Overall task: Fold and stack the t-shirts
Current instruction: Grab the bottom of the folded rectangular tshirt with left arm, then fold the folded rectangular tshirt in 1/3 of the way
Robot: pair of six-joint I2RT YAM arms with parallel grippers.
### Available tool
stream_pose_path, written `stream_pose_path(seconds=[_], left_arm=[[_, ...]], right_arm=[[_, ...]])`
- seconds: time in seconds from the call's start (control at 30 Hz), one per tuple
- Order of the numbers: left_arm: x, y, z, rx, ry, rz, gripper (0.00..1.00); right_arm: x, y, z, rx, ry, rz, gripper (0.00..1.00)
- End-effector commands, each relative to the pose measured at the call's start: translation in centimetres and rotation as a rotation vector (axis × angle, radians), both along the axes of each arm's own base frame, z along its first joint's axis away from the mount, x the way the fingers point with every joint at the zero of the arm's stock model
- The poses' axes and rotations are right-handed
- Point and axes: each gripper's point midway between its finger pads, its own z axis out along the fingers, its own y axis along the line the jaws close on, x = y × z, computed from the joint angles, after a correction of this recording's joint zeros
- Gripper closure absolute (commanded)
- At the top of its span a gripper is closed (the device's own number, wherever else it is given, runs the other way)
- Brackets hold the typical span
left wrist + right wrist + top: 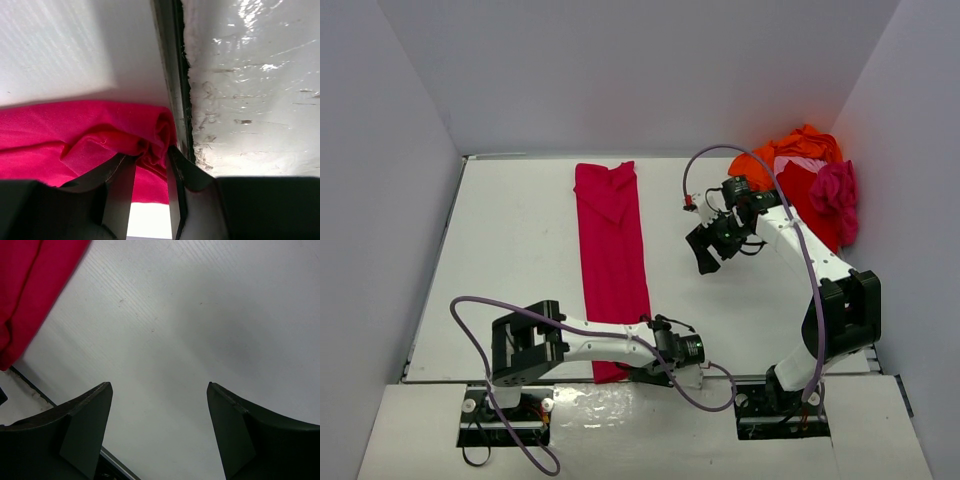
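Observation:
A crimson pink-red t-shirt (610, 250), folded into a long narrow strip, lies from the back of the table to its near edge. My left gripper (638, 374) is at the strip's near end, shut on a bunched fold of the crimson cloth (155, 137) that sits between its fingers (175, 172). My right gripper (706, 250) is open and empty, held above bare table right of the strip. In the right wrist view (159, 387) the shirt's edge (30, 290) shows at top left. A pile of orange, red, magenta and pale pink t-shirts (810, 175) lies at the back right.
White walls enclose the table (520, 250) on three sides. A dark seam (175, 75) marks the table's near edge, with a glossy white board (250, 75) beyond it. Purple cables loop from both arms.

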Motion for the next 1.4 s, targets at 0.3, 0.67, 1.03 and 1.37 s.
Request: stream_pose_path(seconds=[0.3, 0.67, 1.03, 1.37], left_arm=[[2.1, 0.1, -4.4, 0.023, -0.023, 0.011, 1.0], [2.9, -0.5, -0.5, -0.045, -0.06, -0.02, 1.0], [8.2, 0.9, 8.3, -0.192, -0.084, 0.042, 1.0], [10.9, 1.7, 14.6, -0.261, -0.026, -0.005, 1.0]], right_arm=[[0.0, 0.3, 0.5, -0.001, -0.011, 0.01, 0.26], [0.4, 0.2, 0.2, -0.014, -0.014, 0.005, 0.26], [1.2, 0.5, 0.1, -0.019, -0.003, -0.009, 0.26], [1.1, 0.4, -0.7, -0.031, 0.017, -0.004, 0.26]])
